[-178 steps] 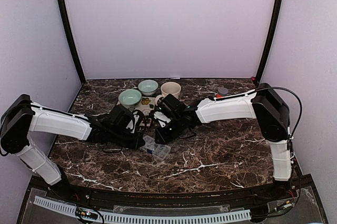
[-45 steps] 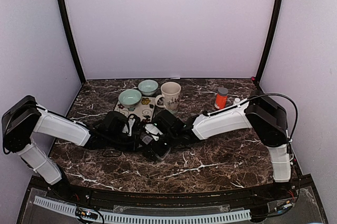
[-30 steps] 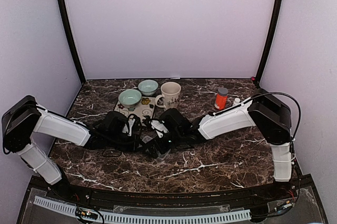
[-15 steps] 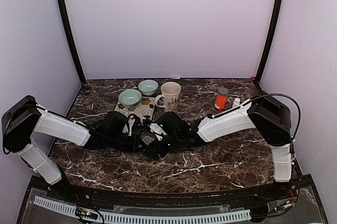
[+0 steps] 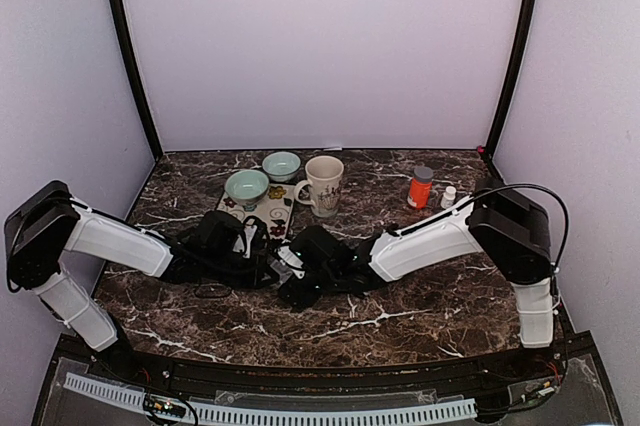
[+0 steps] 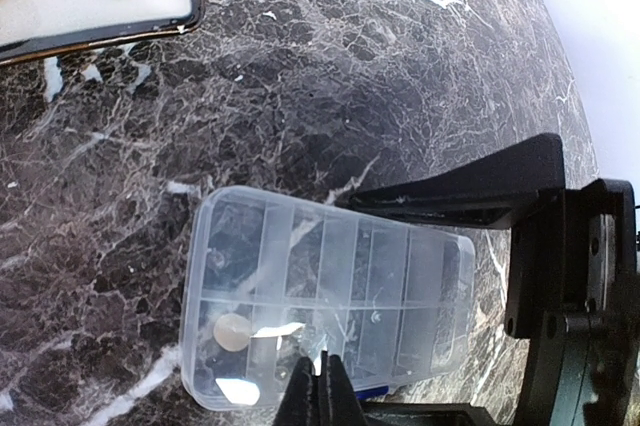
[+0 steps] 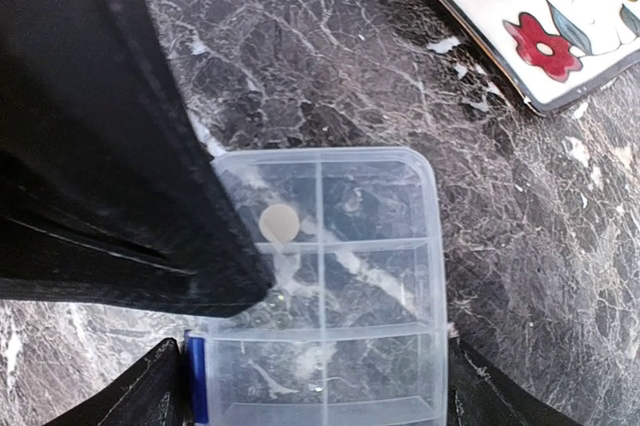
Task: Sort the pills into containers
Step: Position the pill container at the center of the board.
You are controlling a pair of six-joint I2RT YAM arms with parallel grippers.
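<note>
A single round tan pill (image 7: pixel 279 222) lies in an end compartment of the clear plastic compartment box (image 7: pixel 340 286), which sits flat on the dark marble desk (image 5: pixel 420 286) between the two arms, just near of the white flower-patterned tray (image 7: pixel 520 16).

The left gripper (image 6: pixel 318 386) hangs over the box close to the pill with its fingertips pressed together. The right gripper (image 7: pixel 315 371) straddles the box, its fingers wide apart on opposite sides; I cannot tell whether they press on it.

One pale green bowl stands on the back of the tray, another behind it, and a cream mug (image 5: pixel 324 184) to the right of the tray. An orange bottle (image 5: pixel 420 187) and a small white bottle (image 5: pixel 449 197) stand farther right.
</note>
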